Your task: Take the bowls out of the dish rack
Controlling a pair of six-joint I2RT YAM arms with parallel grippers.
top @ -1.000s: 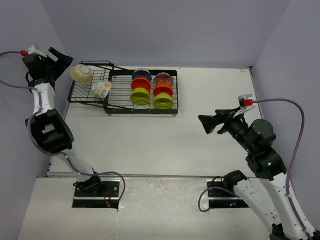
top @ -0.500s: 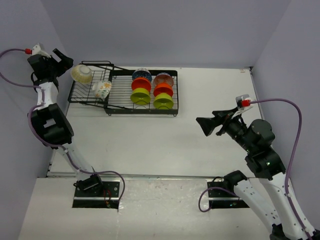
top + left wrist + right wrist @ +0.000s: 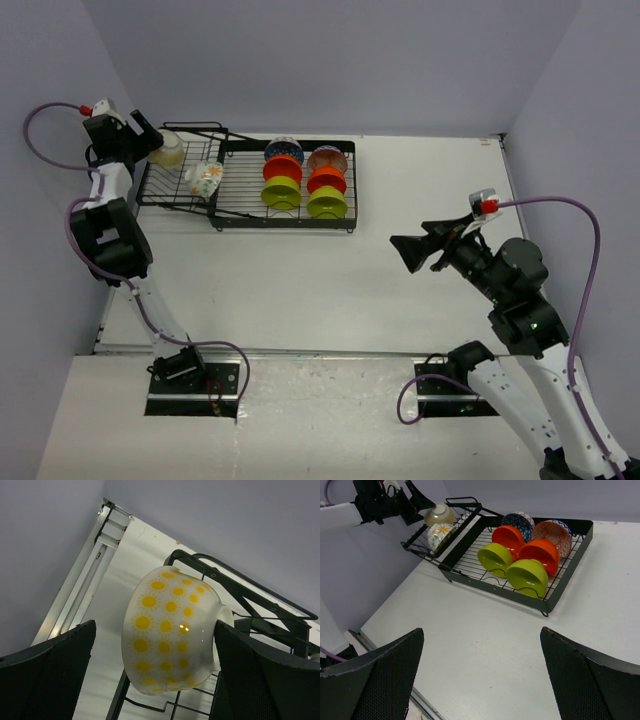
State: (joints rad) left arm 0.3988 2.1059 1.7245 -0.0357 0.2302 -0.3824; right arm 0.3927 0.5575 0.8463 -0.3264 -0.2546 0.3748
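Black wire dish rack on worktop. Flat section: two lime green bowls, two orange bowls, blue-patterned bowl, red-patterned bowl, all on edge. Tilted basket: floral cream bowl, yellow-dotted cream bowl.

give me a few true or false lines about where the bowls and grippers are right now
1. The left gripper is open, with a finger on each side of the yellow-dotted bowl. True.
2. The right gripper holds a lime green bowl. False: it is open and empty, above the bare table, away from the dish rack.
3. Six bowls sit in the flat section of the dish rack. True.
4. The lime green bowls are in the row farthest from the arms. False: they are in the nearest row, in front of the orange bowls.
5. A floral bowl lies in the tilted basket section. True.
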